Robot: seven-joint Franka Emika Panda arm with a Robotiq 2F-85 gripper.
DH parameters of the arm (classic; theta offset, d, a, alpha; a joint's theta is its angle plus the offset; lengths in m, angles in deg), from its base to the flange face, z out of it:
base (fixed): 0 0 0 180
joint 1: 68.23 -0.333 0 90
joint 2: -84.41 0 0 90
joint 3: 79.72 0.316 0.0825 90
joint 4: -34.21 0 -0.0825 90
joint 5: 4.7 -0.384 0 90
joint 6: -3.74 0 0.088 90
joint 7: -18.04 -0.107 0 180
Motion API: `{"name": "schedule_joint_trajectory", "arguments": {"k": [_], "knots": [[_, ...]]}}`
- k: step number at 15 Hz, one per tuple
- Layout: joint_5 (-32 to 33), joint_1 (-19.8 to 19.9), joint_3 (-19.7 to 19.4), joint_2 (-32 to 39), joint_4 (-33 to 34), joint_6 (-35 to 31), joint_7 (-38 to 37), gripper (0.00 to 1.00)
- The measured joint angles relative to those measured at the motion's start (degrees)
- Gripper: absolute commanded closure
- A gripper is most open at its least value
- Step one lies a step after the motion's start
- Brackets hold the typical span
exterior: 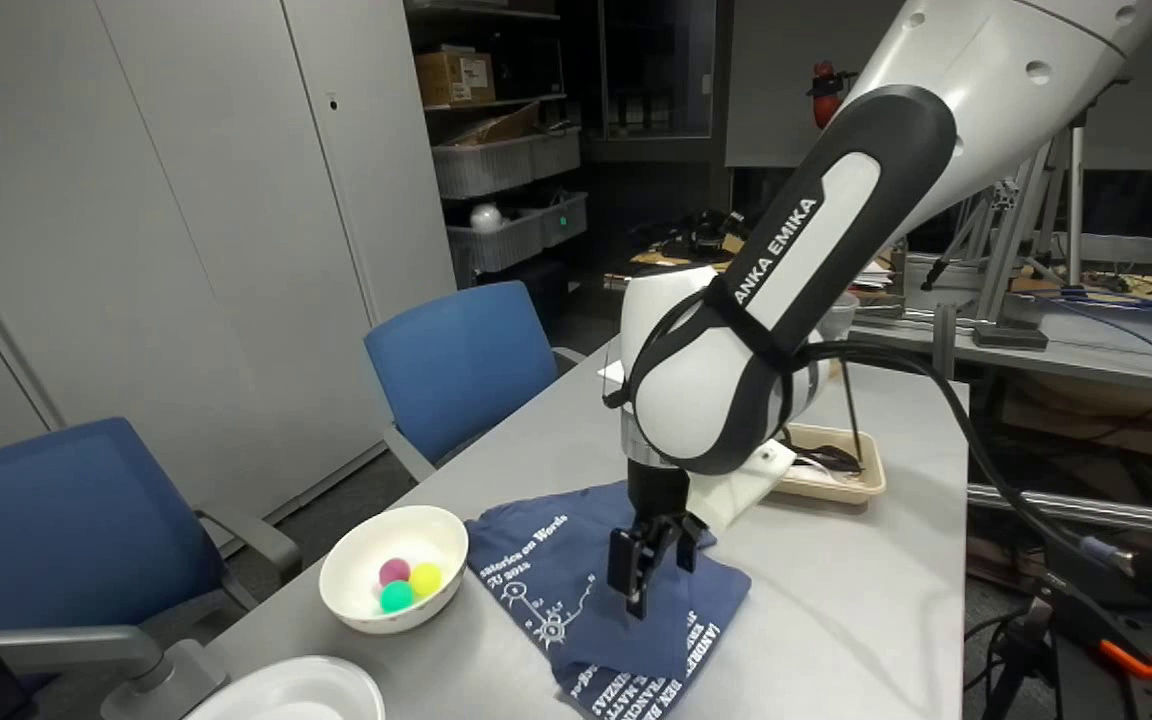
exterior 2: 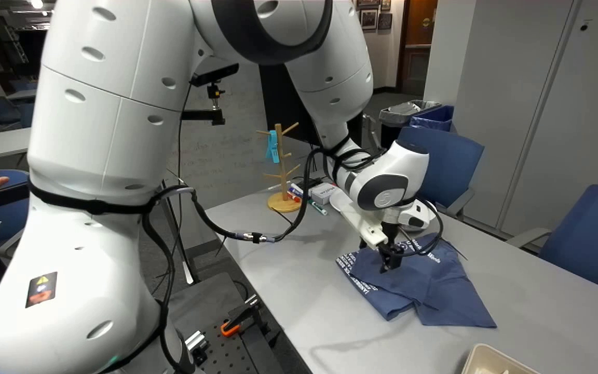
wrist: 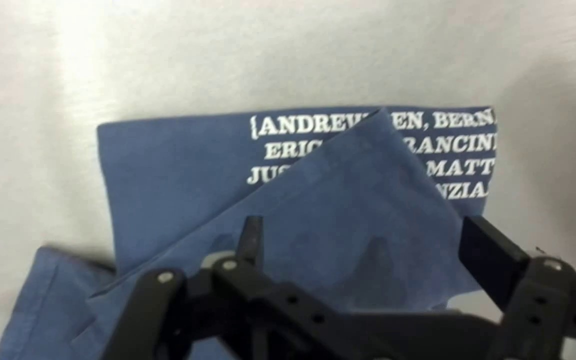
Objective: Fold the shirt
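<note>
The navy-blue shirt (exterior: 576, 535) lies on the table, partly folded over itself. It also shows in an exterior view (exterior 2: 447, 298) and in the wrist view (wrist: 168, 165). A pointed flap lies across part of the white lettering in the wrist view. White graphic and lettering show on the bowl side and along the lower edge. My gripper (exterior: 660, 582) points down over the shirt, in an exterior view (exterior 2: 374, 257) too. In the wrist view the gripper (wrist: 363, 225) is open, its fingers wide apart above the flap, with no fabric between them. The arm hides part of the shirt.
A white bowl (exterior: 351, 575) with pink, yellow and green balls stands close beside the shirt. A white plate (exterior: 361, 690) is at the near table edge. A tan tray (exterior: 871, 490) holds dark items. A wooden stand (exterior 2: 282, 176) and markers are at the far end. Blue chairs (exterior: 461, 360) line one side.
</note>
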Motion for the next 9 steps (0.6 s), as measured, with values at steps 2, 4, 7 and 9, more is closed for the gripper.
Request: {"name": "schedule_joint_trajectory", "arguments": {"k": [2,4,7,9], "knots": [[-3.21,1.19,2.05,0.11,-0.3,2.26,2.35,0.0],[-5.8,2.37,3.09,0.39,-0.39,3.25,4.04,0.0],[-6.34,3.24,3.45,0.53,-0.4,3.33,4.6,0.0],[-6.34,3.28,3.54,0.53,-0.4,3.33,4.6,0.0]]}}
